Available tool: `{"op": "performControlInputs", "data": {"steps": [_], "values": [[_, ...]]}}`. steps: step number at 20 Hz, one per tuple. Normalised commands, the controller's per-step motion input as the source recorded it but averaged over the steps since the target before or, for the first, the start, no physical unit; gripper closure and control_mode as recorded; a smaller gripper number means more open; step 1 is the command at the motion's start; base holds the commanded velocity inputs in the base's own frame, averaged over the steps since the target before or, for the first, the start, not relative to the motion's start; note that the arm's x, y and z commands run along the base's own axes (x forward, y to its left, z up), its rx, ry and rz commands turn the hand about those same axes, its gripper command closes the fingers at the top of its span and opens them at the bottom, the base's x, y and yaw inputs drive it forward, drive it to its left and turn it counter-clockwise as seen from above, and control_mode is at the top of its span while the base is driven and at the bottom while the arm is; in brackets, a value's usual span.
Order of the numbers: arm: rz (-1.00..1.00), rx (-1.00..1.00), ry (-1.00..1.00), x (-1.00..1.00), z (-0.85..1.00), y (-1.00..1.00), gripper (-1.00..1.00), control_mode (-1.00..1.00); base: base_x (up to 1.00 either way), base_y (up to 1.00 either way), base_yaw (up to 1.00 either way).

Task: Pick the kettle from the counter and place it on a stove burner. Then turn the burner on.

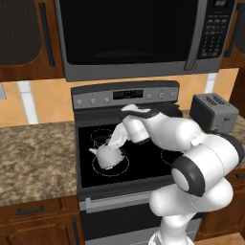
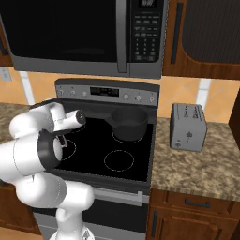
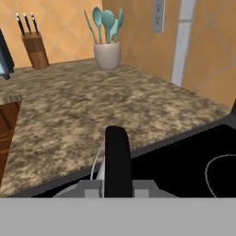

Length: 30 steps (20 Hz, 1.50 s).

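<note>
Gripper sits left of centre in the left base view, jaws clamped on the dark arched handle of the kettle. In the hand view that handle rises as a black arc at bottom centre, right between the fingertips. The kettle itself sits on the stove burner, the widest dotted ring at the near left of the black glass cooktop, spout pointing to the frame's left. Further back on the glass, a dark round pot shows in the middle of the right base view. Granite counter runs along the right edge, and a grey toaster stands at centre right of the right base view. Way back in the hand view's upper part, a utensil crock and knife block stand against the wall.
</note>
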Motion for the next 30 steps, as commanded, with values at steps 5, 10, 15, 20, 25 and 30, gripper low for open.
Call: {"op": "performControlInputs", "data": {"steps": [5, 10, 15, 20, 25, 30], "values": [[0.0, 0.02, 0.0, -0.17, -0.45, 0.0, 1.0, -1.0, 0.0, 0.0, 0.0], [0.0, 0.0, 0.0, -0.17, -0.34, 0.0, 1.0, -1.0, 0.0, 0.0, 0.0], [0.0, 0.0, 0.0, 0.0, 0.0, 0.0, -1.0, -1.0, 0.0, 0.0, 0.0], [0.0, 0.0, 0.0, 0.0, 0.0, 0.0, -1.0, -1.0, 0.0, 0.0, 0.0], [0.0, -0.01, 0.0, 0.0, -0.01, -0.01, -1.0, -1.0, 0.0, 0.0, 0.0], [-0.02, -0.06, 0.0, 0.0, 0.2, -0.18, -1.0, -1.0, 0.0, 0.0, 0.0]]}}
